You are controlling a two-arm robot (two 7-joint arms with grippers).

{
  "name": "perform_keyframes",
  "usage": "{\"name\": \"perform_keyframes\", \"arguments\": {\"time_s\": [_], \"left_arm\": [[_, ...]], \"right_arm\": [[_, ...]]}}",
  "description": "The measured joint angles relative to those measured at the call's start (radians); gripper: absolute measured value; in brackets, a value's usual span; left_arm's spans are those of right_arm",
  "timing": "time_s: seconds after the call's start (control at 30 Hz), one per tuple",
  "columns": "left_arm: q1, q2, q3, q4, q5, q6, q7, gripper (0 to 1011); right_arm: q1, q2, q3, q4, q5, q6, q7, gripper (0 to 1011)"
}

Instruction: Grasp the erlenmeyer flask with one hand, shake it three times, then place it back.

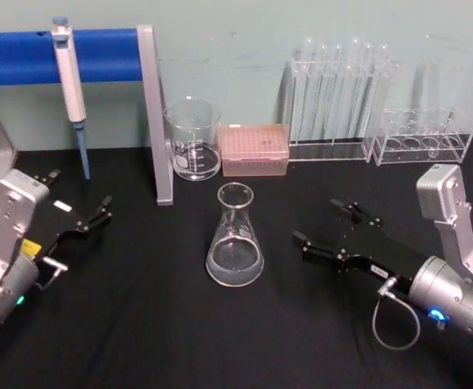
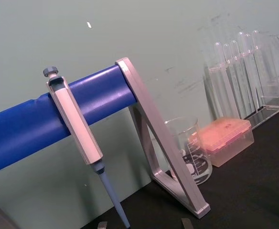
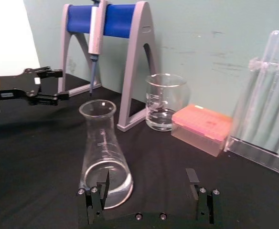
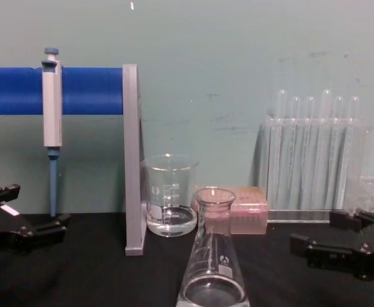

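The erlenmeyer flask [image 1: 235, 243] stands upright near the middle of the table [image 1: 139, 340], neck vertical. The right gripper [image 1: 317, 224], jaws apart, sits low just to its right, aimed slightly behind it. It is nearer than the left gripper [image 1: 83, 220], parked with jaws apart by the left edge. Bare table surrounds the flask, and the beaker [image 1: 193, 138] stands well back.

Both arms low, one each side, jaws open.
The right gripper [image 1: 317, 223] points in toward centre, fingers spread wide, silver wrist [image 1: 439, 293] trailing behind it. The left gripper [image 1: 83, 188] mirrors it, also spread.
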Motion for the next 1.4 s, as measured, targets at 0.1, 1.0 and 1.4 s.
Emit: {"name": "perform_keyframes", "arguments": {"time_s": [0.1, 1.0, 1.4], "left_arm": [[0.000, 0.000, 0.000, 0.000, 0.000, 0.000, 0.000, 1001], [0.000, 0.000, 0.000, 0.000, 0.000, 0.000, 0.000, 1001], [0.000, 0.000, 0.000, 0.000, 0.000, 0.000, 0.000, 1001]], "right_arm": [[-0.007, -0.004, 0.000, -0.011, -0.009, 0.003, 0.014, 1003], [0.069, -0.105, -0.052, 0.064, -0.109, 0.004, 0.100, 1003], [0.127, -0.161, -0.070, 0.135, -0.148, -0.018, 0.102, 1003]]}}
